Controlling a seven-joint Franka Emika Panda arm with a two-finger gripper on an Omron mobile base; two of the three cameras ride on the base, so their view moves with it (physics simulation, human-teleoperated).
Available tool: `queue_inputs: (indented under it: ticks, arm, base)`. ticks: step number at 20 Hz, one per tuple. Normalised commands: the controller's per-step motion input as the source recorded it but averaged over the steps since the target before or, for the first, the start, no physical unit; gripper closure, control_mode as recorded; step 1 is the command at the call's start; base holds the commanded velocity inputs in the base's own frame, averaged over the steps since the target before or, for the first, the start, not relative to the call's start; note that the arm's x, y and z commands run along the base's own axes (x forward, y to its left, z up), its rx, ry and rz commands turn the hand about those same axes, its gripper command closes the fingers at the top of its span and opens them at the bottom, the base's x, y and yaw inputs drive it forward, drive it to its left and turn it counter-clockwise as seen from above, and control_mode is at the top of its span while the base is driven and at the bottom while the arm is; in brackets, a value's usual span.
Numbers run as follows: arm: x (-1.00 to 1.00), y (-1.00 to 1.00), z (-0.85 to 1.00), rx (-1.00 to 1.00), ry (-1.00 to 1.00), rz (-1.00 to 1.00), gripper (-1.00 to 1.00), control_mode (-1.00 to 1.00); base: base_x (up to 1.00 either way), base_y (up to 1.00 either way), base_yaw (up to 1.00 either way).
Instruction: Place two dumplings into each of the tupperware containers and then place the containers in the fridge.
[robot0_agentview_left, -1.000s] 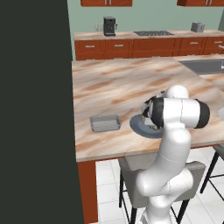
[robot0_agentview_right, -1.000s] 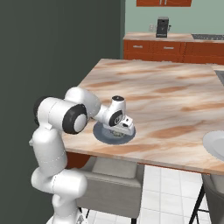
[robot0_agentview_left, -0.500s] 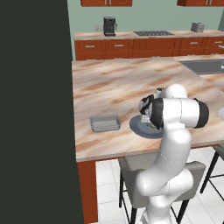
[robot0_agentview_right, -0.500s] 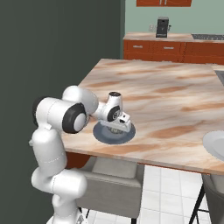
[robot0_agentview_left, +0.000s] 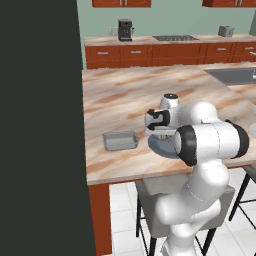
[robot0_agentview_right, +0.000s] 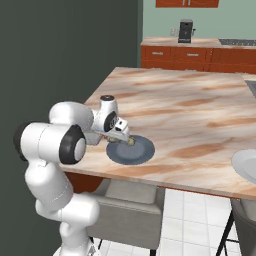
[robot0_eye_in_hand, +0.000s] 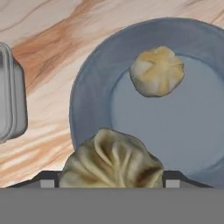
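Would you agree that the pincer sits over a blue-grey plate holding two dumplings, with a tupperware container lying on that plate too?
Not quite: the tupperware container lies on the counter beside the plate, as the hand view shows. The pincer is over the plate as you say, but only one dumpling lies there; the pincer holds the other.

One crinkled tan dumpling lies on a round blue-grey plate (robot0_eye_in_hand: 92, 94) on the marbled worktop (robot0_agentview_left: 130, 92); a shallow translucent rectangular container (robot0_agentview_left: 120, 140) sits just left of it.

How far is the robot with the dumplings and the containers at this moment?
Done: nothing that the pictures confirm; the container on the counter looks empty. In hand: the gripper is low over the blue-grey plate, with one dumpling between its fingertips. Left: a second dumpling waits on the plate, and no container is filled or put in the fridge yet.
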Motion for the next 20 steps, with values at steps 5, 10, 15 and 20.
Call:
queue_inputs:
  ticks: [5,10,15,20]
  arm:
    - [0.32,1.0,0.0,-0.01,0.01,0.07,1.0,-1.0]
    - [0.64,0.88,-0.03,0.0,0.08,0.1,1.0,-1.0]
    - [0.33,0.46,-0.01,0.0,0.03,0.02,1.0,-1.0]
    - [0.28,0.0,-0.23,0.0,0.0,0.0,1.0,-1.0]
  base:
    - [0.0,0.0,0.0]
    - [0.0,0.0,0.0]
    - [0.0,0.0,0.0]
    - [0.0,0.0,0.0]
